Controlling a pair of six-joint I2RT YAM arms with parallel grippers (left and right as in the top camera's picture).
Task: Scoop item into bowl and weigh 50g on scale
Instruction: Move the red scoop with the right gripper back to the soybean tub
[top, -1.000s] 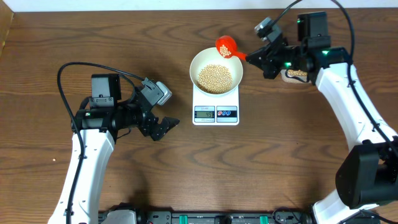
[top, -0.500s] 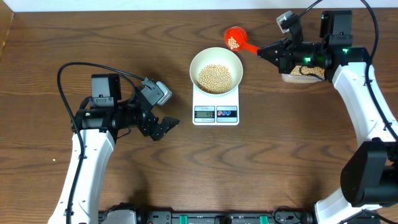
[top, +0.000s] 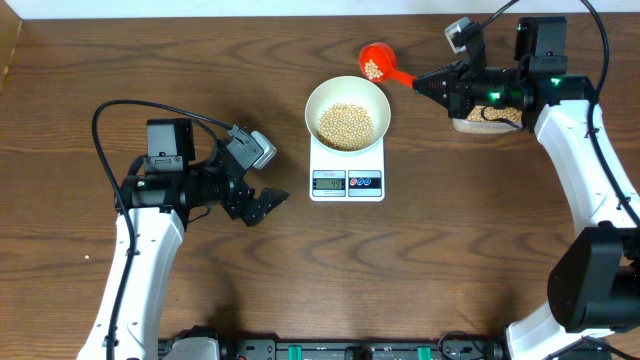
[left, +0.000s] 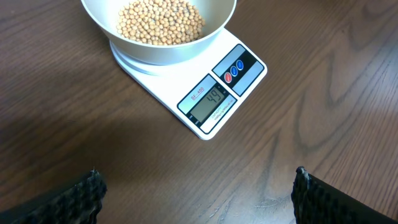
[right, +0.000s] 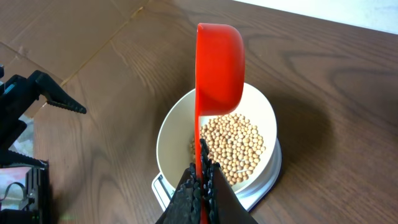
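Observation:
The white bowl (top: 348, 110) sits on the white scale (top: 347, 170) and holds a heap of beige beans (top: 345, 125). The scale's display (left: 211, 102) reads 49. My right gripper (top: 428, 84) is shut on the handle of a red scoop (top: 376, 61), held up and to the right of the bowl with a few beans in its cup. In the right wrist view the scoop (right: 214, 68) stands on edge above the bowl (right: 171, 134). My left gripper (top: 258, 205) is open and empty above the table left of the scale, its fingers (left: 199, 193) wide apart.
A clear tub of beans (top: 488, 118) sits under my right arm at the right back. Bare wooden table lies in front of the scale and between the arms. Cardboard lies on the floor beyond the table's far edge in the right wrist view (right: 74, 37).
The right gripper has drawn the red scoop back from over the bowl's rim, up and to the right; it has held still for the last half second. The left arm has not moved.

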